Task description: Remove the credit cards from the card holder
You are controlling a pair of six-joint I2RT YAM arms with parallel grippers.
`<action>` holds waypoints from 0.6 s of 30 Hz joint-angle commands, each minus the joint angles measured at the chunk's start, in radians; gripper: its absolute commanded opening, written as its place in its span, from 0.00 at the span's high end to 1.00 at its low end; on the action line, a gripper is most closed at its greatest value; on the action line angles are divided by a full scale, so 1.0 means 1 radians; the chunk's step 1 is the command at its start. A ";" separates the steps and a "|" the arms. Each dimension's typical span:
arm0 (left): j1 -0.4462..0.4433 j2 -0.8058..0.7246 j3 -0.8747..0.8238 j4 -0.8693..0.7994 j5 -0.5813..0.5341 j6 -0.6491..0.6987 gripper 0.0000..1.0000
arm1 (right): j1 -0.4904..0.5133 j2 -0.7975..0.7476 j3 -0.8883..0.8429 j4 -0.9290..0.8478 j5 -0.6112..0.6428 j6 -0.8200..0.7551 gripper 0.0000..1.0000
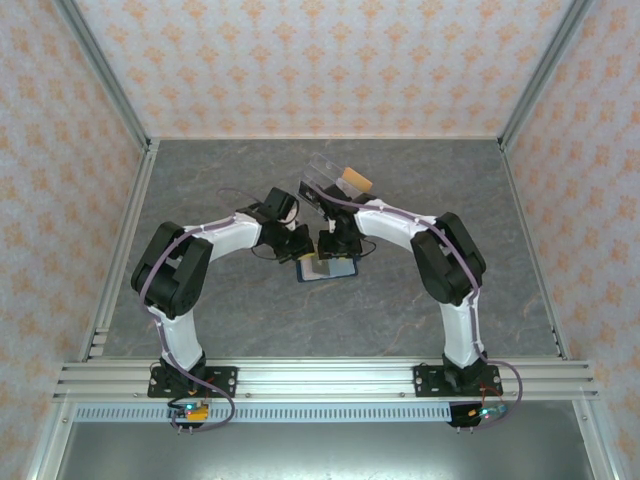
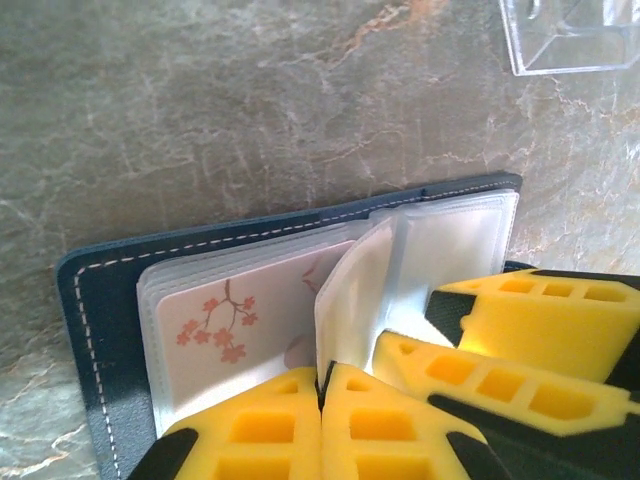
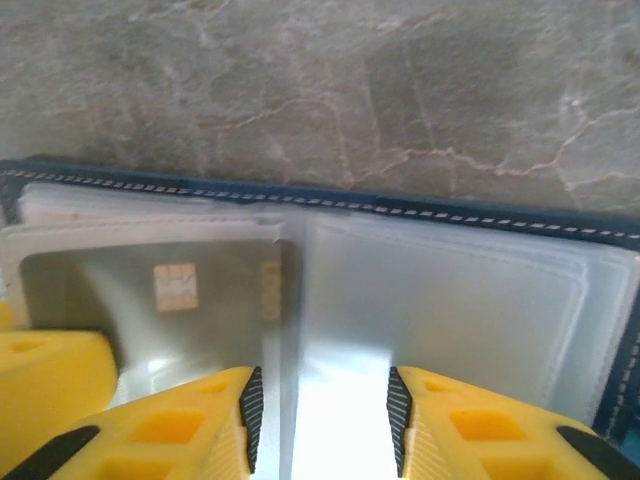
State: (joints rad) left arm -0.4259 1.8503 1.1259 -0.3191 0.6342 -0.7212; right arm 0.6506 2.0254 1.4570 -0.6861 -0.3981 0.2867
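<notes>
Card holder: small navy-blue book-style wallet with white stitching [image 1: 328,268] [image 2: 100,300] [image 3: 400,205], lying open on the grey stone-patterned table top [image 1: 250,330], between both grippers, clear sleeve pages fanned up.
Cards inside: whitish card with a blossom print [image 2: 230,320] in a left-hand sleeve; silvery-grey chip card [image 3: 170,290] in another sleeve.
Card outside: orange-tan card [image 1: 356,181] at the clear acrylic box [image 1: 325,172] [image 2: 570,40], well apart from the wallet.
Left gripper [image 2: 321,420]: fingers closed pad against pad at the pages' near edge; a raised sleeve [image 2: 350,300] runs down into the seam, a grip on it not confirmable.
Right gripper [image 3: 322,400]: fingers apart, straddling a bright clear leaf near the spine, nothing pinched.
Risk, lift: likely to drag the whole wallet up if only sleeve plastic gets pinched, not a card.
Risk, slip: glossy sleeves and thin card edges, easy to lose.
Risk, crowding: both sets of fingers just beside each other over the pages, collision possible.
Risk, tearing: hard pull on one leaf, strain at the spine.
</notes>
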 commanded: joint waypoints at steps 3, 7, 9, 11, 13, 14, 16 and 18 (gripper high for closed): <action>0.008 -0.026 0.048 -0.200 -0.120 0.113 1.00 | -0.056 -0.134 -0.072 0.082 -0.250 -0.017 0.55; 0.011 -0.040 0.073 -0.253 -0.162 0.140 1.00 | -0.081 -0.214 -0.132 0.163 -0.317 0.018 0.52; 0.011 -0.046 0.082 -0.255 -0.156 0.142 1.00 | -0.090 -0.242 -0.157 0.194 -0.313 0.034 0.52; 0.011 -0.046 0.089 -0.246 -0.139 0.129 0.98 | -0.100 -0.266 -0.181 0.218 -0.303 0.048 0.52; 0.010 -0.043 0.087 -0.210 -0.095 0.105 0.91 | -0.111 -0.286 -0.201 0.235 -0.285 0.056 0.52; 0.008 -0.040 0.082 -0.179 -0.055 0.089 0.86 | -0.115 -0.294 -0.210 0.240 -0.271 0.062 0.52; 0.002 -0.042 0.071 -0.106 0.015 0.047 0.72 | -0.128 -0.311 -0.228 0.252 -0.251 0.072 0.52; -0.007 -0.043 0.083 -0.091 0.029 0.032 0.66 | -0.145 -0.331 -0.248 0.272 -0.240 0.087 0.52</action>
State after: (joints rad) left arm -0.4240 1.8259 1.1984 -0.4618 0.6006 -0.6529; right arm 0.5285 1.7390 1.2385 -0.4648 -0.6693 0.3408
